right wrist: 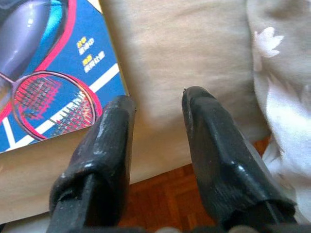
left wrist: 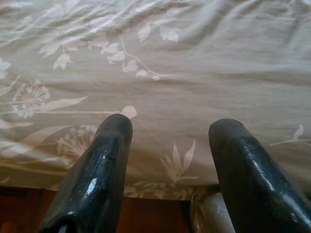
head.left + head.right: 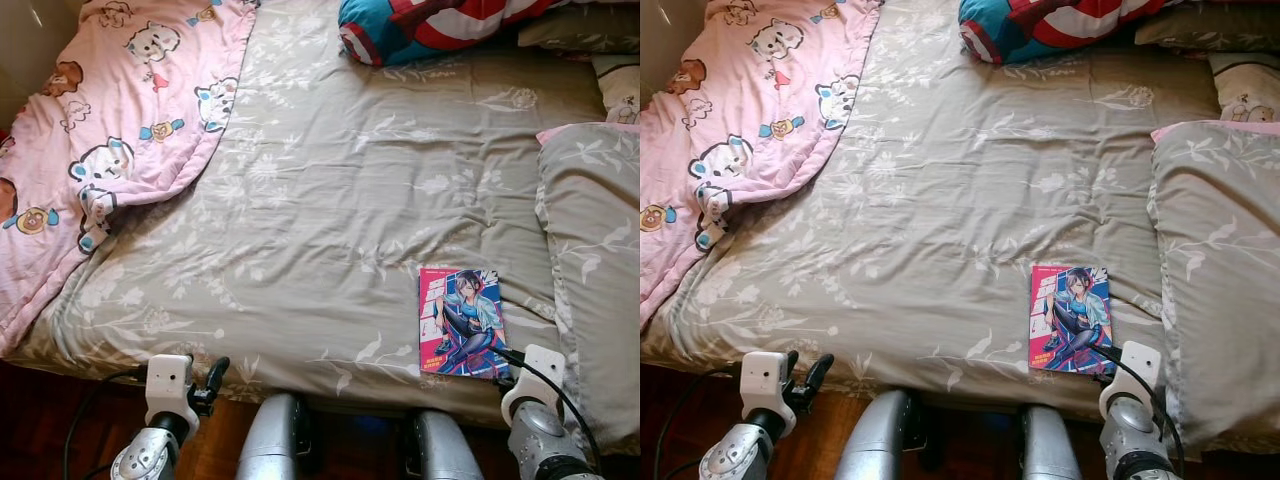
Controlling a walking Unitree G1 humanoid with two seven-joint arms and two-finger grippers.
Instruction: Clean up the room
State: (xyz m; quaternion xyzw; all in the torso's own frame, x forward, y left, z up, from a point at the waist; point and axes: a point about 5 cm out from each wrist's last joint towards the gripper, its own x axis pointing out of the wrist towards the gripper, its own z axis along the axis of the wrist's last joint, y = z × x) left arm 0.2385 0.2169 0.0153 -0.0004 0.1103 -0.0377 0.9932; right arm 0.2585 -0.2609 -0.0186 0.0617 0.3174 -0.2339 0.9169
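head eyes look down on bed (image 3: pixel 330 200); wrist cameras close.

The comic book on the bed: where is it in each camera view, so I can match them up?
Left eye view: comic book lower right, near the bed's edge.
Right eye view: same book, lower right of centre.
Left wrist view: not in it.
Right wrist view: its blue corner beside the fingers.
Shared landmark: grey floral pillow.

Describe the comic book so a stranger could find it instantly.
Start at the bed's grey floral sheet, then go to its near edge beside the grey pillow. The comic book lies flat there, just ahead of the right gripper. Its bright pink-and-blue cartoon cover stands out from the bedding.
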